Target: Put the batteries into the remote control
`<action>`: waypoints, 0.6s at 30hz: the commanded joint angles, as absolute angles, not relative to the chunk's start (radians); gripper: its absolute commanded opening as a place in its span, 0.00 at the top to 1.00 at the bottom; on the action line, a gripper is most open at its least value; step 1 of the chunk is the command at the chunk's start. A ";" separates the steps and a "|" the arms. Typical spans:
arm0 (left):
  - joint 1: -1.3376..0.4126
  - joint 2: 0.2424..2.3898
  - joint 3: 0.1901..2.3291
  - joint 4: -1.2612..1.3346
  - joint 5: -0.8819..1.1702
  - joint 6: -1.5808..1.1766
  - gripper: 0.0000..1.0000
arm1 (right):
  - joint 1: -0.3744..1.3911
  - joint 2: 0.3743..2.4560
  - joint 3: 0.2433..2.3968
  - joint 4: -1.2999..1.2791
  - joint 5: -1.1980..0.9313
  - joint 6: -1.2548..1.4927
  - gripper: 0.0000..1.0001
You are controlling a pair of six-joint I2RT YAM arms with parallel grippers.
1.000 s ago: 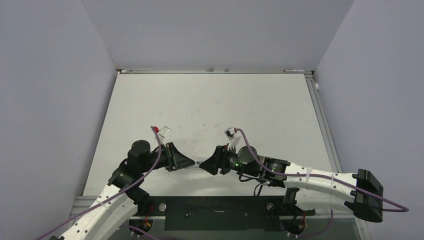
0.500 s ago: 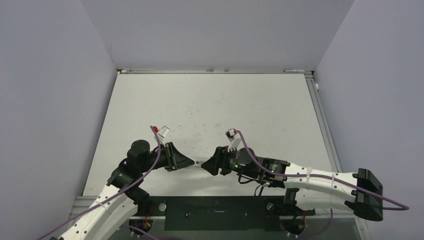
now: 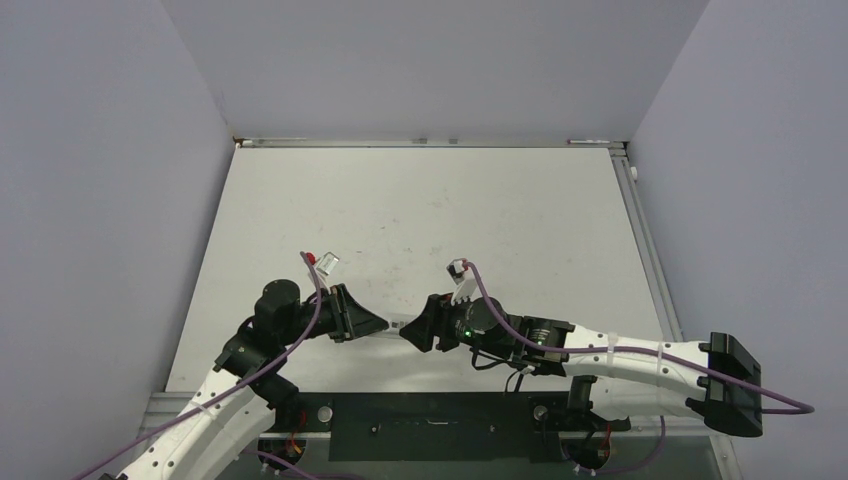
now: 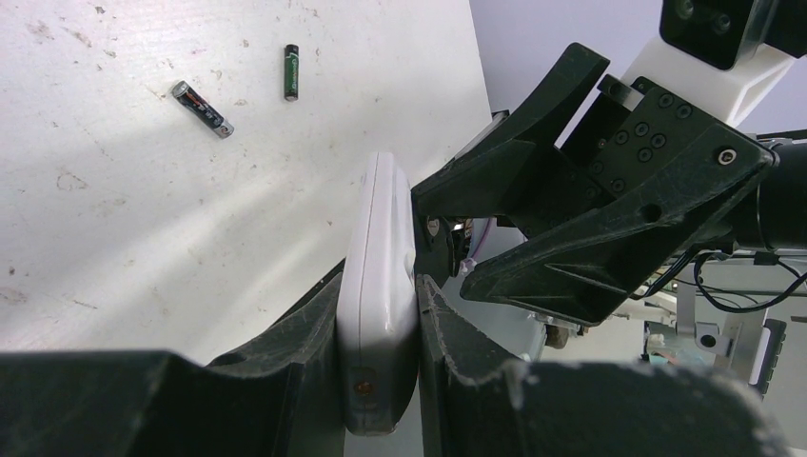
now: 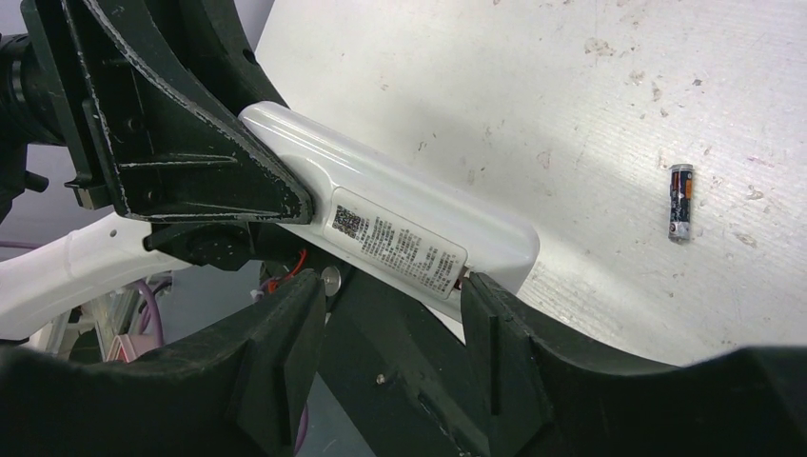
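My left gripper [image 4: 379, 286] is shut on the white remote control [image 4: 379, 276], holding it on edge above the table's near part. In the right wrist view the remote [image 5: 400, 214] shows its back with a printed label. My right gripper [image 5: 392, 286] is open around the remote's free end, and one finger [image 5: 481, 314] touches its edge. Two batteries [image 4: 202, 108] [image 4: 291, 72] lie loose on the table beyond the remote; one battery [image 5: 679, 201] shows in the right wrist view. In the top view the grippers meet tip to tip at the remote [image 3: 396, 325].
The white table [image 3: 430, 200] is walled by grey panels at the left, back and right. Its near edge with the black base rail [image 3: 430, 412] lies just below both grippers. The right gripper's black body [image 4: 590, 200] fills the left wrist view's right side.
My right gripper has edged slightly left, closer onto the remote's end. The left arm and the remote have stayed put.
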State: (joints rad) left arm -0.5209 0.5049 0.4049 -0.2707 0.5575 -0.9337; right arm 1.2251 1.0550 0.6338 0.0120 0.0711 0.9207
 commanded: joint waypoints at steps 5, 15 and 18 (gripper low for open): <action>-0.523 0.492 0.445 -0.196 0.599 -0.959 1.00 | 1.237 1.071 0.669 0.050 0.083 0.924 0.46; -0.523 0.494 0.448 -0.194 0.602 -0.963 1.00 | 1.235 1.066 0.628 0.194 0.008 0.943 0.46; -0.523 0.494 0.448 -0.196 0.603 -0.963 1.00 | 1.235 1.061 0.619 0.225 -0.015 0.950 0.46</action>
